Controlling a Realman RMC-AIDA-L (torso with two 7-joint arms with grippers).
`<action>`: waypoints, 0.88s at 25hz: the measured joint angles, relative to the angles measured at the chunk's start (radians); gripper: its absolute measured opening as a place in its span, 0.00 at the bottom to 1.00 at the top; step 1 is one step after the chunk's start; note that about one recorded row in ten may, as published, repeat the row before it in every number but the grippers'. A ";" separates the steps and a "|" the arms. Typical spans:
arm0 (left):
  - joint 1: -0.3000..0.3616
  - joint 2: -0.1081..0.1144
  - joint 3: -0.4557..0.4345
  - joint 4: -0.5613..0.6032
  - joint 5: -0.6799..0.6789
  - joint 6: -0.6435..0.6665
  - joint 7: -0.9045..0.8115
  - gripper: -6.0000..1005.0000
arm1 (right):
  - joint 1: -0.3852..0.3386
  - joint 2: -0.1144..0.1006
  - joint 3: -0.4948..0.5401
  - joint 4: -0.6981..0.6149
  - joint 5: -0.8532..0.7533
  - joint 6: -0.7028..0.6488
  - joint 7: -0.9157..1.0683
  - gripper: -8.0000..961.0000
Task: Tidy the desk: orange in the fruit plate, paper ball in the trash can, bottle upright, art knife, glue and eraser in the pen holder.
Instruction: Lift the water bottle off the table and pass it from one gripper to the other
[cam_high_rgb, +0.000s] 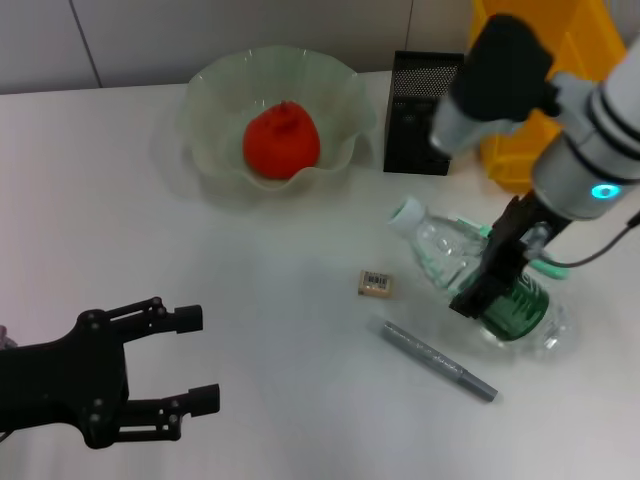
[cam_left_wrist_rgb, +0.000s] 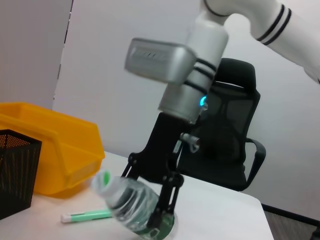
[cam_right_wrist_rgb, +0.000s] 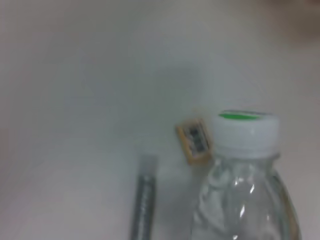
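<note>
Right gripper (cam_high_rgb: 497, 290): its black fingers are closed around the bottle (cam_high_rgb: 470, 270), near the green label end
Left gripper (cam_high_rgb: 185, 360): its fingers are spread wide and hold nothing; it is raised over the near left part of the table (cam_high_rgb: 150, 250), well apart from everything
Bottle: tilted, cap end raised and pointing toward the fruit plate (cam_high_rgb: 215, 120), base near the table; not upright yet
Orange (cam_high_rgb: 282, 140): sits inside the fruit plate, so this part looks done
Eraser (cam_high_rgb: 375, 283): lies flat on the table, just beside the bottle, not yet in the pen holder (cam_high_rgb: 420, 130)
Grey pen-like tool (cam_high_rgb: 440, 360): lies on the table in front of the bottle; it may be the art knife, but I cannot tell for sure
Green and white stick (cam_left_wrist_rgb: 87, 216): lies on the table behind the bottle, near the trash can (cam_high_rgb: 505, 150); it may be the glue
Paper ball: I cannot see it anywhere, so I cannot tell if it is in the trash can
Step now: looks like standing the bottle up
Left to do: finish the bottle, then put the eraser and the two stick things in the pen holder
</note>
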 joint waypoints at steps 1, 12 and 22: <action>-0.002 0.000 0.000 0.000 -0.001 0.000 0.000 0.76 | -0.045 0.000 0.019 -0.078 0.035 -0.016 -0.033 0.81; -0.016 -0.005 -0.020 0.000 -0.006 0.006 -0.011 0.75 | -0.218 0.003 0.133 -0.285 0.243 -0.042 -0.206 0.81; -0.030 -0.019 -0.066 0.000 -0.006 0.006 -0.014 0.75 | -0.334 0.002 0.312 -0.313 0.547 -0.078 -0.472 0.80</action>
